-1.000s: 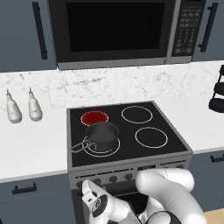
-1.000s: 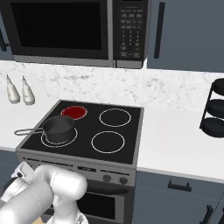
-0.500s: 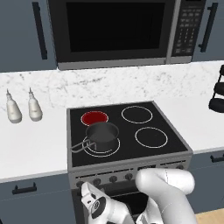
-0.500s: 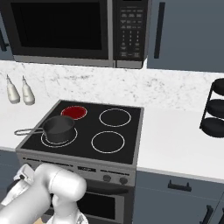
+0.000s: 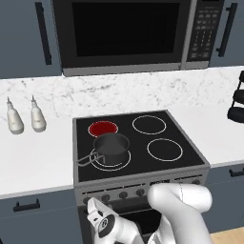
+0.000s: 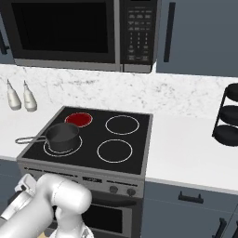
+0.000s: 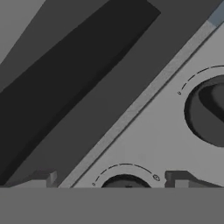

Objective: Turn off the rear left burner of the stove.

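In your left base view, the rear left burner (image 5: pixel 103 127) glows red at the stove's (image 5: pixel 186 151) upper left, behind the pot (image 5: pixel 111 147). Right base view: same burner (image 6: pixel 78 119), upper left. Hand view: gripper (image 7: pixel 111 181) fingertips straddle a knob (image 7: pixel 124 181) at bottom centre; you cannot tell its grip

We saw the gripper (image 7: pixel 109 183) close against the stove (image 5: pixel 193 153)'s front panel, one knob (image 7: pixel 124 181) between its fingertips and a second knob (image 7: pixel 208 109) just beside. Up on the glass, a dark pot (image 5: pixel 111 147) with its handle stood right in front of the rear left burner (image 5: pixel 103 128); the two right rings lay bare.
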Robot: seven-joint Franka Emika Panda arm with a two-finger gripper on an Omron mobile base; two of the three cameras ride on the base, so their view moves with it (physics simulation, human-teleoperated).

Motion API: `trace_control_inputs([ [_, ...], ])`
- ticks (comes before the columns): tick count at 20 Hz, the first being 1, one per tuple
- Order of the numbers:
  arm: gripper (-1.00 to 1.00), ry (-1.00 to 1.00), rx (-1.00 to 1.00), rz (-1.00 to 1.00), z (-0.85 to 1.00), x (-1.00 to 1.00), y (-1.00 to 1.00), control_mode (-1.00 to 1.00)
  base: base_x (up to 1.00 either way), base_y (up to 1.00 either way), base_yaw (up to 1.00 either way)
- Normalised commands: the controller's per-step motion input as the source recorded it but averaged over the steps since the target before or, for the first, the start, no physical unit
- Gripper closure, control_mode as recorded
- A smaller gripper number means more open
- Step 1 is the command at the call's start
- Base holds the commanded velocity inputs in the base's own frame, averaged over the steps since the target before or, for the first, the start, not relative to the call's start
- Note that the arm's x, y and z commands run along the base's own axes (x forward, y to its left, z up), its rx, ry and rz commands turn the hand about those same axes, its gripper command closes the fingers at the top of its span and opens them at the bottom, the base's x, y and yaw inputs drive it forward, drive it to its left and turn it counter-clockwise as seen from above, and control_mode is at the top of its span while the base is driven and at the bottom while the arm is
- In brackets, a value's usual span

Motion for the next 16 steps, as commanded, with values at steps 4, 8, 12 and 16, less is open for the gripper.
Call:
trace_control_inputs([
  [4, -1.00, -0.01, 0.00, 0.00, 0.42, 0.00, 0.00, -1.00, 0.00, 0.00, 0.00],
  [8, -1.00, 0.00, 0.00, 0.00, 0.14, 0.00, 0.00, -1.00, 0.00, 0.00, 0.00],
  [12, -1.00, 0.00, 0.00, 0.00, 0.11, 0.00, 0.00, -1.00, 0.00, 0.00, 0.00],
  [16, -1.00, 0.00, 0.00, 0.06, -0.10, 0.00, -0.09, -1.00, 0.00, 0.00, 0.00],
])
